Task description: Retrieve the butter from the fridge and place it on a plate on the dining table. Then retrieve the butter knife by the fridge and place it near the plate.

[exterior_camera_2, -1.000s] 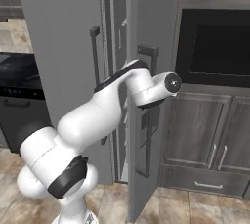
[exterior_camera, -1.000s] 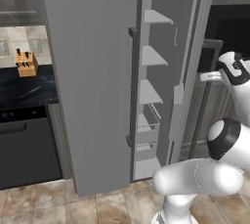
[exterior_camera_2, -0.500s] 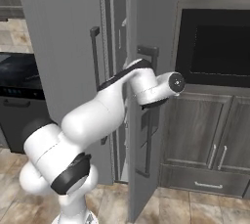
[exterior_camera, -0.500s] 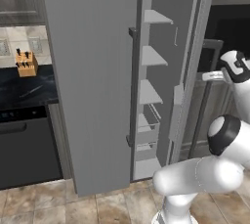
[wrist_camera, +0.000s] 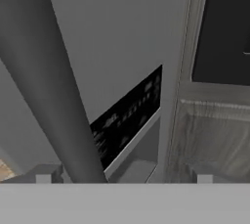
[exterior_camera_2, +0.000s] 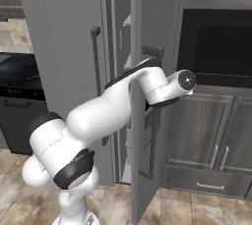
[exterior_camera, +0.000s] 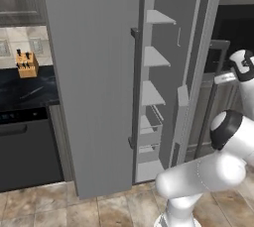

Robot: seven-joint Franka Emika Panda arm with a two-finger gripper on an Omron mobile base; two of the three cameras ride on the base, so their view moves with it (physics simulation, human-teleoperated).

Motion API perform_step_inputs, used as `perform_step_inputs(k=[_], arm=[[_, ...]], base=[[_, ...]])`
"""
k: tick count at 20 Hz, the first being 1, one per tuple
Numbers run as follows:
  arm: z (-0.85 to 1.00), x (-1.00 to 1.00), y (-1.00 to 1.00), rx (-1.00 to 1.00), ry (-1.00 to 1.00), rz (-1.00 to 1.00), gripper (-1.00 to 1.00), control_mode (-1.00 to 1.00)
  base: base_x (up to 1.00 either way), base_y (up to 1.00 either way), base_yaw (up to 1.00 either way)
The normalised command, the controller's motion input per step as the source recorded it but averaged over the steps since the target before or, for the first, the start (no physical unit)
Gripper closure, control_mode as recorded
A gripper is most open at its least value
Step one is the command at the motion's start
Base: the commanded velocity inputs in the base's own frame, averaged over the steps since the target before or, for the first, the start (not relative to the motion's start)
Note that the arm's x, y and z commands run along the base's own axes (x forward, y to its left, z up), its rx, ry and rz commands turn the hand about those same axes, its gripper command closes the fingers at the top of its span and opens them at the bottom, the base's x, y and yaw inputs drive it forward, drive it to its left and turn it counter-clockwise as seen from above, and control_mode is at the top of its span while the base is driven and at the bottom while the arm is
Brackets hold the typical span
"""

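Standing ajar: fridge (exterior_camera: 94, 72) door | gripper (wrist_camera: 124, 176) released beside bar handle (wrist_camera: 46, 81)

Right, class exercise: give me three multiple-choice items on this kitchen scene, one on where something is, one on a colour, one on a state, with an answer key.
1. Where does the tan knife block stand?
A. on the black counter left of the fridge
B. on a fridge shelf
C. on the floor

2. What colour are the fridge doors?
A. yellow
B. grey
C. red

3. In what state is the right fridge door?
A. shut flush
C. taken off
B. swung open

Key: 1 A, the block sits on the counter in the left base view. 2 B, both panels are plain grey. 3 B, the inner shelves show through the gap.
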Motion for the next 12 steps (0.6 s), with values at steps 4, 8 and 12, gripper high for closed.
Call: perform_step_inputs(k=[4,8,12], arm=[[0.01,-0.84,0.05,-0.19,0.08,-0.13,-1.00,-1.00],[0.29,-1.00,0.25,-0.21,0.02,-0.21,-1.00,-1.00],[0.51,-0.75,0.74,-0.39,0.04,-0.17,-1.00,-1.00]], base=[[0.00,0.00,0.00],[0.00,0.00,0.00],[0.00,0.00,0.00]])
